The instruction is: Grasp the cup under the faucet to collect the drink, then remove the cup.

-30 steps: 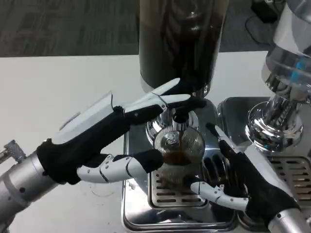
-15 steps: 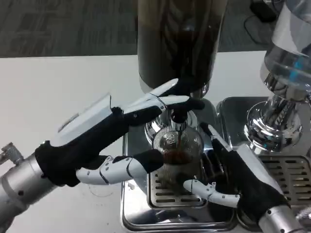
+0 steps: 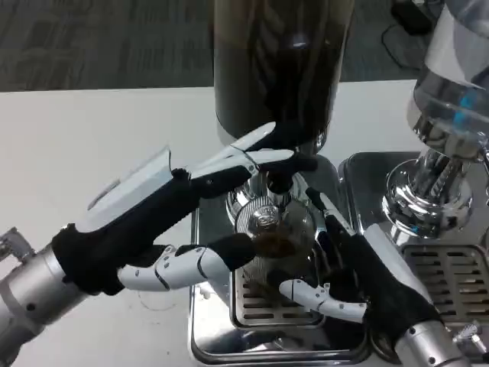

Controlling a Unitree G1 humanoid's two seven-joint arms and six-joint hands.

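A clear cup (image 3: 273, 243) with dark drink in its bottom stands on the metal drip tray (image 3: 256, 310) under the faucet (image 3: 280, 182) of a tall dark dispenser (image 3: 279, 69). My left hand (image 3: 149, 222) reaches in from the left. Its upper fingers (image 3: 252, 158) rest on the faucet lever, and its thumb lies against the cup's left side. My right hand (image 3: 370, 279) reaches, open, toward the cup from the right, fingers behind it and thumb in front near the base. The cup's right side is mostly in view beside that hand.
A second dispenser (image 3: 451, 92) with a clear tank and chrome base stands at the right over its own grated tray (image 3: 454, 267). Bare white table (image 3: 92, 145) spreads to the left. The dispenser body blocks the space behind the cup.
My right hand has slid left, still open. The left hand stays on the faucet lever. The dark level in the cup looks slightly higher.
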